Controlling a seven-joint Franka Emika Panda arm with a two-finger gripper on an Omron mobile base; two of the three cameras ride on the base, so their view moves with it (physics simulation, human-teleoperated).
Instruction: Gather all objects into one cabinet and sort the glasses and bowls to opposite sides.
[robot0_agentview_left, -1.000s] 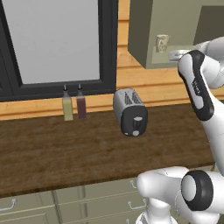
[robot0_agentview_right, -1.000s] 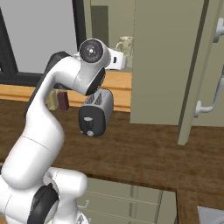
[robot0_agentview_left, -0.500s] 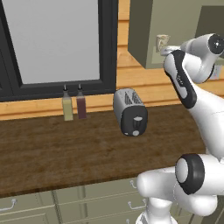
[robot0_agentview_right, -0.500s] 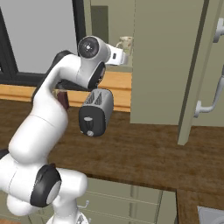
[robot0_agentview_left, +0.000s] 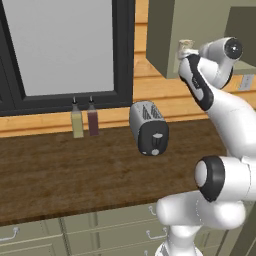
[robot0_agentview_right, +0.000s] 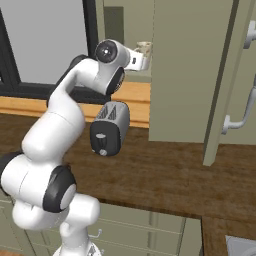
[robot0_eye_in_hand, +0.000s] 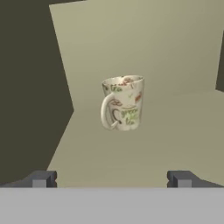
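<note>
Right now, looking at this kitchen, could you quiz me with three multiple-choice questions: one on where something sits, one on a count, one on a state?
1. Where does the patterned cup stand?
A. on the cabinet shelf
B. on the counter
C. on the toaster

2. How many bottles stand under the window?
A. one
B. two
C. four

3. How is the gripper?
A. shut on the cup
B. open, short of the cup
C. holding a bottle

Answers: 1 A, it stands upright on the pale shelf; 2 B, a yellowish and a dark one stand together; 3 B, its tips stand wide apart with the cup beyond.

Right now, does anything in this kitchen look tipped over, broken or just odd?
No: the grey-and-black toaster sits flat on the dark wooden counter. The patterned cream cup with a handle stands upright, unspilled, ahead of the open claw.
</note>
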